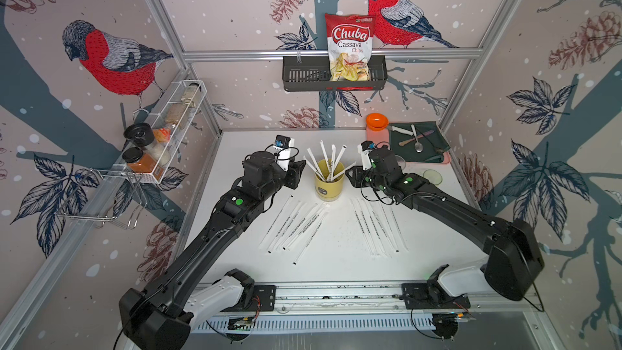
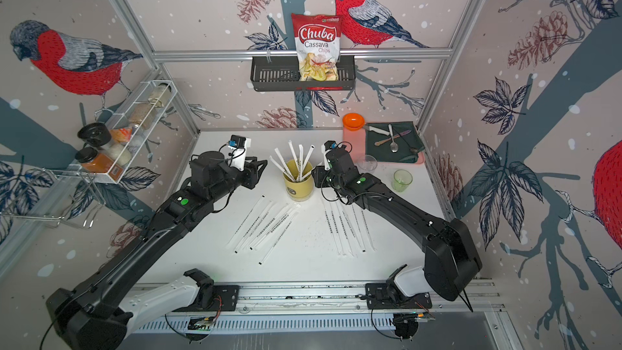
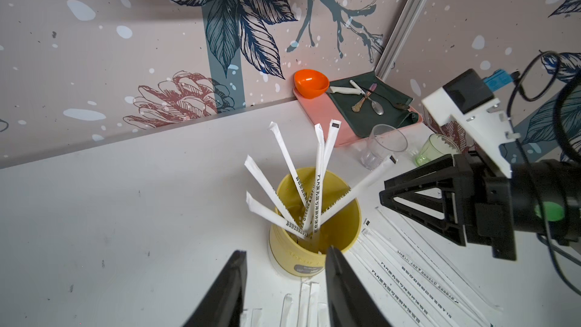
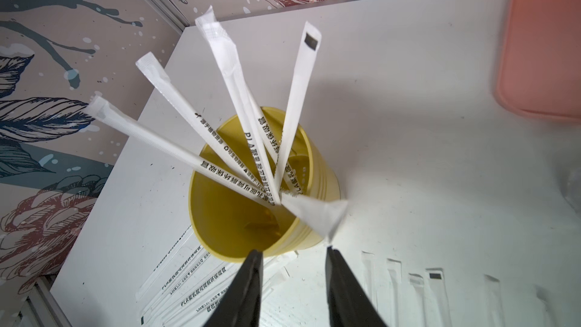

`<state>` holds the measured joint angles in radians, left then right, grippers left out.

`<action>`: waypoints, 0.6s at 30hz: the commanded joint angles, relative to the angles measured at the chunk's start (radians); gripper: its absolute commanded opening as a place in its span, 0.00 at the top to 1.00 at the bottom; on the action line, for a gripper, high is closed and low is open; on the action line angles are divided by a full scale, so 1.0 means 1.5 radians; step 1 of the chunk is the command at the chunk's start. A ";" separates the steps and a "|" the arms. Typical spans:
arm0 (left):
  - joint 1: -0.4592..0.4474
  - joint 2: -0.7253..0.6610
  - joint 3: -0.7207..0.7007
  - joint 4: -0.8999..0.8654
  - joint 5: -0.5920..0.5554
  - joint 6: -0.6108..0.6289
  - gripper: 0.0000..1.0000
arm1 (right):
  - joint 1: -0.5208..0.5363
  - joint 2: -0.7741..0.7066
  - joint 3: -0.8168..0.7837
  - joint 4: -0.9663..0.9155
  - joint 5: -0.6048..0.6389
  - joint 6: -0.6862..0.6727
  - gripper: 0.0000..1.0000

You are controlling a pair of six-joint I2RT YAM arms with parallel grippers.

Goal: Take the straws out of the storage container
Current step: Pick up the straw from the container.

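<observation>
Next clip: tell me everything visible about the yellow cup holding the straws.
The yellow cup is a pale, smooth, plastic-looking cylinder with faint ridges around its wall and a small dark label low on its side. It stands upright, open-topped, mid-table on the white table. Six wrapped straws lean fanned against its rim. The left gripper and right gripper flank it, open, apparently not touching.

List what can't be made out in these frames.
- Label on storage container: too small in both top views, soft in left wrist view.
- Lower ends of straws in it: behind its wall in both top views; behind a blurred near straw in right wrist view.
- Loose straws on table: white on white, overlapping, count unclear in both top views.
- Spice jars: labels too small in both top views.
</observation>
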<state>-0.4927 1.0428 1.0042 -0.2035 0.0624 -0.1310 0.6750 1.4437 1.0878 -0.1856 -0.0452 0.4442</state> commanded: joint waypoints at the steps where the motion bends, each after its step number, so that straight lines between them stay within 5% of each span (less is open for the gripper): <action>1: 0.006 -0.009 -0.015 0.048 -0.008 -0.010 0.55 | -0.007 0.024 0.017 0.036 -0.021 0.010 0.63; 18: 0.027 -0.022 -0.022 0.054 0.004 -0.017 0.55 | -0.037 0.070 0.096 0.009 -0.027 -0.019 0.94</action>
<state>-0.4545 1.0142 0.9730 -0.1631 0.0563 -0.1528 0.6212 1.5505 1.2102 -0.1661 -0.0929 0.4427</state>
